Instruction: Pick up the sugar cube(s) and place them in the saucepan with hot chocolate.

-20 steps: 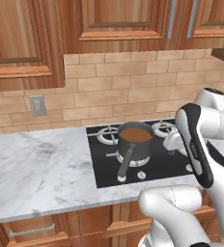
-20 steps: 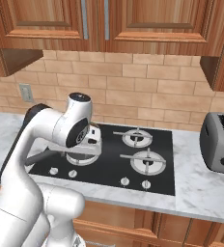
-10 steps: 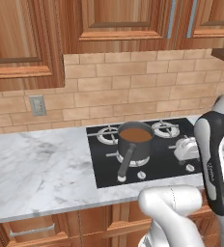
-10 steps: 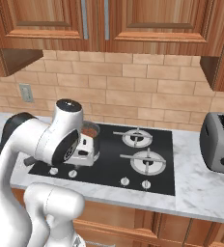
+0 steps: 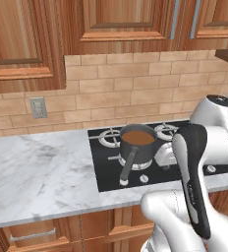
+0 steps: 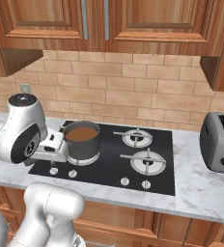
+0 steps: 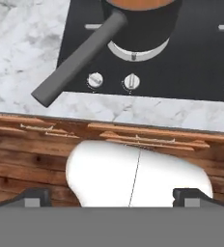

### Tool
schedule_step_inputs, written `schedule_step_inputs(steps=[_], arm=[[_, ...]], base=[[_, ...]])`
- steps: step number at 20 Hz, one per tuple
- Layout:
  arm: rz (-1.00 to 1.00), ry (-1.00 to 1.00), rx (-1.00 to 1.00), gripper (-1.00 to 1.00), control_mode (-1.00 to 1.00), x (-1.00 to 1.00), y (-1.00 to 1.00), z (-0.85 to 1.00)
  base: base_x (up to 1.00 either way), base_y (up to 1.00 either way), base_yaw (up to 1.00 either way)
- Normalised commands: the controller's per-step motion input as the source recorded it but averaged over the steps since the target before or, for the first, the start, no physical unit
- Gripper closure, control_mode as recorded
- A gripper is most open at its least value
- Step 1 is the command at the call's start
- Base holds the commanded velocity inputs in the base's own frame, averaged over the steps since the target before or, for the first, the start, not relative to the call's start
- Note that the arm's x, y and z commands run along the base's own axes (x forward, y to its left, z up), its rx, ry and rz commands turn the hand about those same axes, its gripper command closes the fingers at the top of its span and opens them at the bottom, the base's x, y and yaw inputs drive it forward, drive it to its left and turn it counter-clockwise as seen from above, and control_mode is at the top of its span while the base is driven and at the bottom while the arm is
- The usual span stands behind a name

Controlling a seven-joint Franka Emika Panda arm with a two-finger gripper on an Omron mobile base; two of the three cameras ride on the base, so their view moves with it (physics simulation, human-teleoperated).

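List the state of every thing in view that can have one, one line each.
saucepan: upright on the front left burner, brown liquid inside, no lid, handle toward the counter edge.
gripper: open, empty, fingertips wide apart.
toaster: upright on the counter, slots empty.
upper cabinets: doors closed.
drawers: closed.

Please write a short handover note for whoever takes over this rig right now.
Tool: open, holding nothing; in the hand view its two dark tips stand wide apart, facing the cooktop's front edge and wooden cabinet fronts.
Small round dark grey metal saucepan: on the front-left burner of the black cooktop, filled with brown hot chocolate, its long straight handle reaching toward the marble counter's front edge.
Sugar cubes: none spotted yet.
Done: nothing picked up or dropped in, as far as the pictures show.
Left: find the cubes, grasp them, release them into the saucepan.
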Motion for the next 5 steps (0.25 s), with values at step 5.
schedule_step_inputs(steps=[5], arm=[[-0.29, 0.0, -0.08, -1.0, -1.0, -0.07, 0.97, 0.2]], base=[[0.0, 0.0, 0.0]])
